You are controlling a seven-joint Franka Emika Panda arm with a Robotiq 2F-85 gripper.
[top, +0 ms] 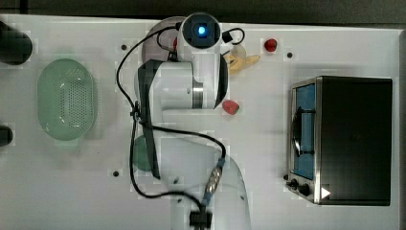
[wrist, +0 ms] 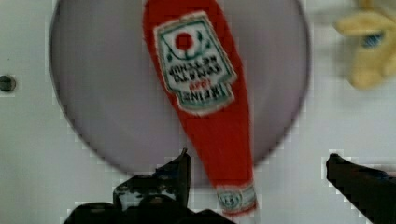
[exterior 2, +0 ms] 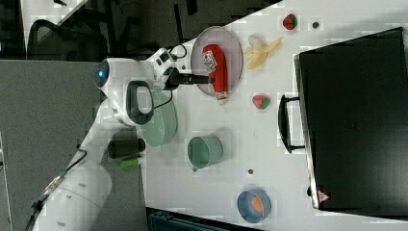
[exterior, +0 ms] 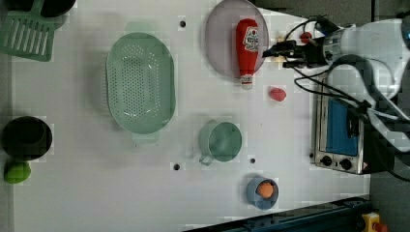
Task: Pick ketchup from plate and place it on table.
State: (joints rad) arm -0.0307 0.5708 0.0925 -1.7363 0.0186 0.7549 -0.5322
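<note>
In the top view, the arm (top: 191, 86) hides the ketchup (exterior: 247, 44) beneath the spread claw (wrist: 257, 161)

Ketchup (wrist: 210, 102) label: we are making out white-panel lettering, seemingly "TOMATO KETCHUP", brand line reading "HEINZ".
Oven (exterior 2: 356, 120) corner: we are spotting a red warning-triangle sticker, symbol unreadable.

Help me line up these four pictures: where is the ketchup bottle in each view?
Top view: the arm covers where it would lie.
Left view: ketchup upper centre, cap past the plate rim.
Right view: upper centre.
Wrist view: centre.
Shared landmark: the plate beneath it.
</note>
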